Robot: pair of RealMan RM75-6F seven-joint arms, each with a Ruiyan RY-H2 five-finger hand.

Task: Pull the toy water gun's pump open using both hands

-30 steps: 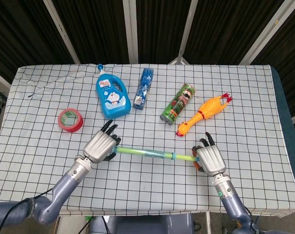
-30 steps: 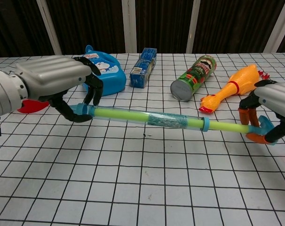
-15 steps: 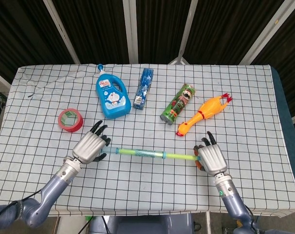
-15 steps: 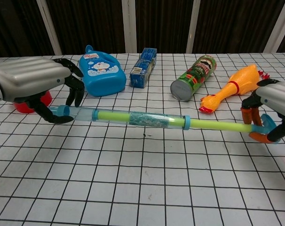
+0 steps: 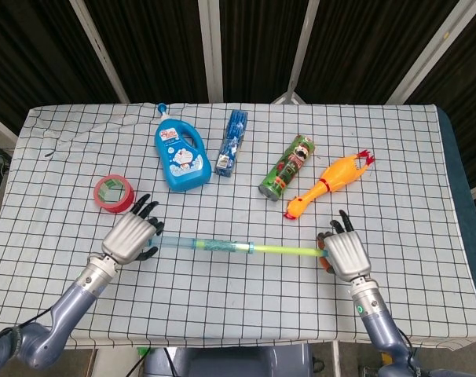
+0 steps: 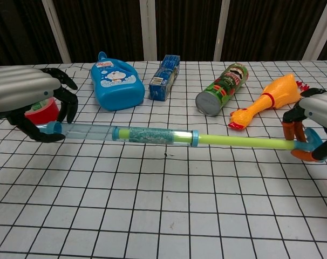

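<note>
Bright, even overhead light, faint shadows, sharp focus, dark backdrop

The left hand (image 5: 130, 238) sits at the lower left of the head view, back of the hand up, its dark fingers (image 6: 66, 105) curled down around the end of what it holds. Its grey forearm runs off toward the bottom left corner. The right hand (image 5: 344, 253) sits at the lower right, fingers (image 6: 293, 129) hooked over its end, forearm leading down to the bottom edge.
</note>
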